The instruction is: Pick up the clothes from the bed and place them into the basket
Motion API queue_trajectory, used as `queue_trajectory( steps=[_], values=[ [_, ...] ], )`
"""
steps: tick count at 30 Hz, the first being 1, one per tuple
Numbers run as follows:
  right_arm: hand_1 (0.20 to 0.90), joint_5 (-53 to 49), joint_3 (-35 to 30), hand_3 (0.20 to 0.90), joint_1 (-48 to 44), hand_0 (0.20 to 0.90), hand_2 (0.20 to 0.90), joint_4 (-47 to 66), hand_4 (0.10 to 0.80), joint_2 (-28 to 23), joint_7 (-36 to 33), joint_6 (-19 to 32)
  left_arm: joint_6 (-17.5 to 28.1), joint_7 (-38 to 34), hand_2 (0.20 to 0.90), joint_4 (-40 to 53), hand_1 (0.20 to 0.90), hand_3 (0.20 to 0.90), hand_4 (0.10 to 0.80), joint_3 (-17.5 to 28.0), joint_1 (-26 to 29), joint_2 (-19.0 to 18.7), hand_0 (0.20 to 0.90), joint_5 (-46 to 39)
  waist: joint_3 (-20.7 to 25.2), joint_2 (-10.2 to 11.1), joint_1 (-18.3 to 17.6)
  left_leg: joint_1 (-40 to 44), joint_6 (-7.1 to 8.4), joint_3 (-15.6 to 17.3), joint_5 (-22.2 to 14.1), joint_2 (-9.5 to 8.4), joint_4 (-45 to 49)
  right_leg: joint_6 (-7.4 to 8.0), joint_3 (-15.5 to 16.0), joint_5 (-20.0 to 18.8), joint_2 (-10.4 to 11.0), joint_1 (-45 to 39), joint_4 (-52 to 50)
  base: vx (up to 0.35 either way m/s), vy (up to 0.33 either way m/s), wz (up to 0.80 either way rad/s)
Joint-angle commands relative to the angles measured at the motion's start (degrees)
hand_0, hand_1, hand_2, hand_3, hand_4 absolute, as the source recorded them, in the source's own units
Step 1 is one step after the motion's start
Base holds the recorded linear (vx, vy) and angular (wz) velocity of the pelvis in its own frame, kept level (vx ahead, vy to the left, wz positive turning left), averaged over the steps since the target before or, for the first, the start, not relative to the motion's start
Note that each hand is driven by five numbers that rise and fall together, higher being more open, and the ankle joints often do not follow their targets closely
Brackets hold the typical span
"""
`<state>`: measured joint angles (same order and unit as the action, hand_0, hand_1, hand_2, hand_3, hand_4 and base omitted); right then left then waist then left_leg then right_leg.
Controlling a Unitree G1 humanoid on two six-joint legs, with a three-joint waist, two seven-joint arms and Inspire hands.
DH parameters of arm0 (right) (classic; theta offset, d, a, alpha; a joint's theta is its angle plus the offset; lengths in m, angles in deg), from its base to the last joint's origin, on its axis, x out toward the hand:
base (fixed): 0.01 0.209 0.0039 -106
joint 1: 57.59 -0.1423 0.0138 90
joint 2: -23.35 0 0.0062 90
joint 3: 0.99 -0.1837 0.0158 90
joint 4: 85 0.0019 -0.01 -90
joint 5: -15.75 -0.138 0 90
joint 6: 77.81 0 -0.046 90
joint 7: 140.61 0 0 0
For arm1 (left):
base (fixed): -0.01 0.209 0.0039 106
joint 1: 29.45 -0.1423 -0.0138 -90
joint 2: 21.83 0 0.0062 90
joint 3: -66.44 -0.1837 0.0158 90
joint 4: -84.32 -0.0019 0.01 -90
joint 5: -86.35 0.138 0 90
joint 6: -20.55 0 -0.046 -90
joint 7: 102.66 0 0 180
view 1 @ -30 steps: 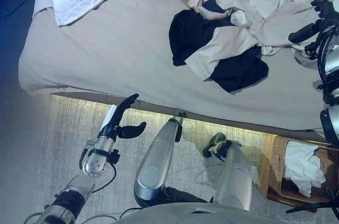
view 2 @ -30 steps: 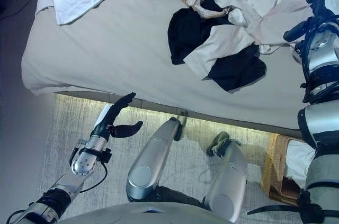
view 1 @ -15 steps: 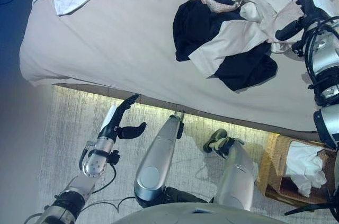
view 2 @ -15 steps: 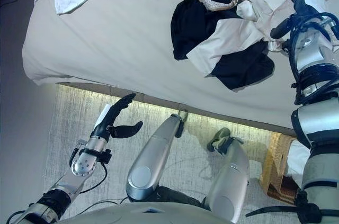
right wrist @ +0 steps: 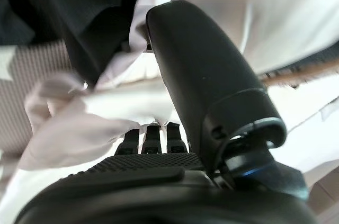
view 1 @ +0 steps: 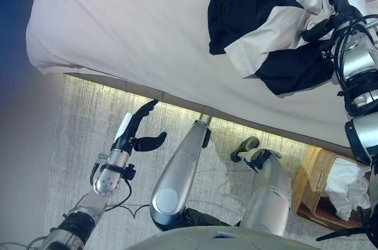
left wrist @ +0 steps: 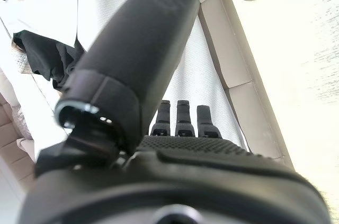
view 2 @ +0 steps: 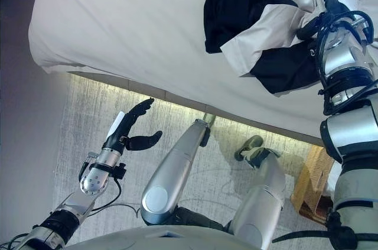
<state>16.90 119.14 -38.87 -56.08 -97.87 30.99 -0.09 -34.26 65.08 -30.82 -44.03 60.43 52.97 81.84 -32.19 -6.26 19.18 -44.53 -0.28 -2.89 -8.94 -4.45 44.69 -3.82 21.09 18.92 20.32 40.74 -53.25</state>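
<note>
- bed [view 1: 136, 31] lies ahead of both hands, clothes heaped at its right end.
- clothes [view 1: 269, 31], black and cream, lie under and around the right hand.
- basket [view 1: 319, 194] sits on the floor, well below the right hand, white cloth inside.
- right hand [view 2: 328, 10] presses into the clothes; fingers open over the cloth, no grip yet.
- left hand [view 1: 137, 133] hangs over the floor short of the bed, fingers straight, empty.

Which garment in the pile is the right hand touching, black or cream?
The cream garment: the right hand rests against its pale folds, while the black garment lies further left.
</note>
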Motion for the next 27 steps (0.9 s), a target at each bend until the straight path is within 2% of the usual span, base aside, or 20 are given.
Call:
queue_trajectory(
  steps=[1,7,9,10,11,19,27],
  values=[
    [0.900,-0.1,2.8,0.900,-6.1,0.900,0.900,-1.2,0.800,-3.6,0.2,0.4,5.0,-3.2,0.900,8.5,0.900,0.900,0.800,1.3,-2.9,-2.9,0.900,-3.0,2.4,-3.1,1.6,-2.0,-2.29,2.4,-1.2,-0.09,-1.0,-0.68,0.8,0.5,-2.9,2.4,-3.7,-0.045,0.020,0.10],
    [0.900,-0.4,2.8,0.900,-4.7,0.900,0.900,-3.1,0.800,-3.6,2.2,0.4,3.5,-3.9,0.900,11.1,0.900,0.900,0.800,1.1,-2.2,-3.2,0.900,-2.0,2.4,-2.7,1.5,-4.8,-3.05,2.1,-2.3,-0.06,1.4,-0.47,0.3,0.7,-3.0,5.3,-5.5,-0.030,-0.008,0.08],
    [0.509,-0.7,3.2,0.444,-5.0,0.509,0.509,-4.1,0.344,-3.5,2.4,0.6,3.0,-4.0,0.900,11.5,0.900,0.900,0.800,1.0,-1.8,-3.7,0.900,-2.2,2.4,-2.5,1.3,-4.8,-3.02,2.2,-2.2,0.25,1.2,-0.36,0.3,0.5,-3.5,5.2,-5.2,-0.015,-0.008,0.01],
    [0.373,-0.8,3.3,0.285,-5.1,0.373,0.373,-4.4,0.185,-3.6,2.1,0.7,2.9,-4.0,0.900,11.5,0.900,0.900,0.800,0.9,-1.7,-3.8,0.900,-2.2,2.4,-2.4,1.2,-4.6,-2.83,2.2,-2.0,0.33,0.9,-0.27,0.2,0.3,-3.7,5.0,-4.9,0.000,0.000,0.00],
    [0.300,-0.9,3.2,0.200,-5.1,0.300,0.300,-4.5,0.100,-3.8,1.9,0.9,3.0,-4.0,0.900,11.6,0.900,0.900,0.800,1.0,-1.7,-4.0,0.900,-2.4,2.4,-2.3,1.1,-4.0,-2.75,2.3,-1.9,0.54,0.4,-0.18,0.2,0.1,-4.0,4.6,-4.5,0.000,0.000,0.00],
    [0.300,0.1,1.4,0.200,-2.3,0.300,0.300,-4.2,0.100,-5.4,1.6,2.0,3.0,-2.2,0.900,10.9,0.900,0.900,0.800,2.0,-2.7,-5.1,0.900,-3.0,2.4,-0.7,-0.1,3.5,-1.57,2.3,-1.1,1.99,-5.0,0.75,0.5,-1.4,-5.3,-3.3,1.1,0.014,-0.019,-0.09],
    [0.300,0.5,-0.5,0.200,-0.6,0.300,0.300,-5.0,0.100,-7.6,3.5,2.6,2.9,-1.0,0.900,7.6,0.900,0.900,0.800,1.7,-2.3,-5.3,0.900,-3.0,2.4,1.0,-1.5,14.0,-0.45,3.3,-0.3,3.51,-11.1,1.92,0.6,-3.6,-4.8,-13.3,8.8,0.031,0.002,-0.14]
  ],
)
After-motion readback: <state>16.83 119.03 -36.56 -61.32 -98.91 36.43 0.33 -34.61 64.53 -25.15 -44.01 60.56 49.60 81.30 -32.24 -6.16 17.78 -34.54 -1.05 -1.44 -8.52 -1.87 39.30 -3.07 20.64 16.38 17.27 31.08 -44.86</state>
